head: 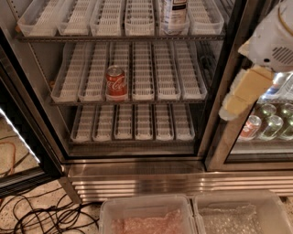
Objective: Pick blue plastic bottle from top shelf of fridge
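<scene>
Item: blue plastic bottle (174,13), 1 unit, upright in a right-hand lane of the top shelf (91,38); fridge (137,180) open.
Step advice: swing left, rise, enter level, and avoid the door post.
Gripper (241,93): hangs down-left from the arm at upper right, before the neighbouring glass, well apart from the bottle. Open or closed: open.

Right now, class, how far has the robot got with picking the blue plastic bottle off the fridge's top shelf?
Done: the fridge looks open. In hand: the gripper hangs at the right, well clear of the blue plastic bottle. Left: reach, grasp, and lift it off the top shelf, where it stands.
</scene>
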Robot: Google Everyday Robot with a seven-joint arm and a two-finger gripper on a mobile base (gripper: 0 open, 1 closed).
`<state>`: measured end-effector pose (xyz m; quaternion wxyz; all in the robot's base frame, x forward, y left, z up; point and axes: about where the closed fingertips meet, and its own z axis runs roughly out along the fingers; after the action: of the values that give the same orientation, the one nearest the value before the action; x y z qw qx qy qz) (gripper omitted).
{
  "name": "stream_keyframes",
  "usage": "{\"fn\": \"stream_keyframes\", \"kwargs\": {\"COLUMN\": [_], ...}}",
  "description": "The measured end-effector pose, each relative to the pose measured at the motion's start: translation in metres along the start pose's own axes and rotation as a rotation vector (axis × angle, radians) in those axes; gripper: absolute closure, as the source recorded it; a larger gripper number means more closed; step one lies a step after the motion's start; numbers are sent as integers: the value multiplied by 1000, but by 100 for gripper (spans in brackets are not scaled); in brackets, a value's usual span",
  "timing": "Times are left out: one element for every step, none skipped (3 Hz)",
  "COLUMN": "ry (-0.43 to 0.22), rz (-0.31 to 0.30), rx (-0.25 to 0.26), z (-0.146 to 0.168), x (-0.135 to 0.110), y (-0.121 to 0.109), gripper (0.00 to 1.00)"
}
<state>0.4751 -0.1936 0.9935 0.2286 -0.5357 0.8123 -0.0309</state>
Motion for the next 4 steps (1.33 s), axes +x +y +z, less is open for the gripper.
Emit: {"fn": "stream_keyframes", "kwargs": {"ry": [-97,-97,-149,-248], "rz": [77,77,146,292], "rx": [26,27,74,179], "z": [-2,-2,3,12], "x": [-29,-29,-42,-70], "y": [-18,-18,-28,-61], "gripper": [0,0,0,0]}}
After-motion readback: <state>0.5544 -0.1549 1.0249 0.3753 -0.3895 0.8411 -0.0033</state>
